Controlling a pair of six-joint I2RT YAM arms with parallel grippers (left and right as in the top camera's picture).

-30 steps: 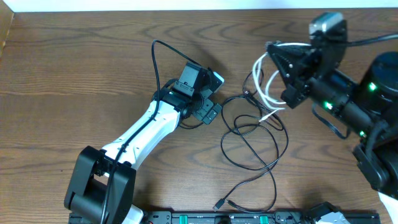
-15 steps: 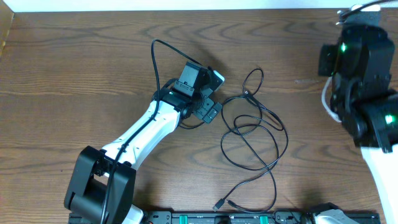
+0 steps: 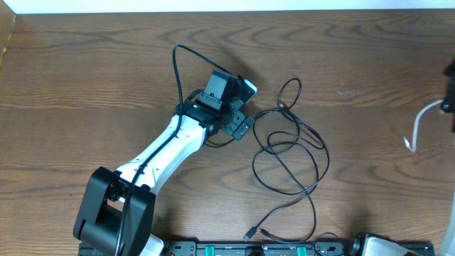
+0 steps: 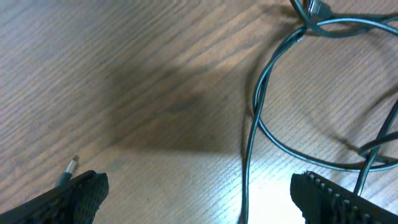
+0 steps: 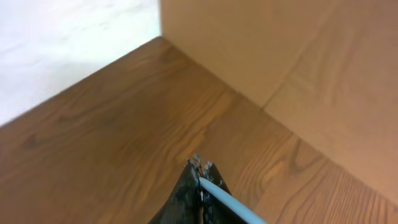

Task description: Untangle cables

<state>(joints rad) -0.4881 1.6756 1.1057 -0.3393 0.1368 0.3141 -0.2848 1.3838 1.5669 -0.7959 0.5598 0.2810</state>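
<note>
The right gripper (image 5: 200, 180), cut off overhead, pinches one white cable (image 3: 419, 122); the left gripper (image 4: 199, 186) gapes wide over one black cable (image 3: 288, 153) tangle.

White cable (image 3: 419, 124) now far right.

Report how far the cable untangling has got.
Done: the white cable lies clear of the black cable, at the table's right edge. In hand: the right gripper is pinched on the white cable. Left: the black cable's overlapping loops beside the open left gripper.
</note>
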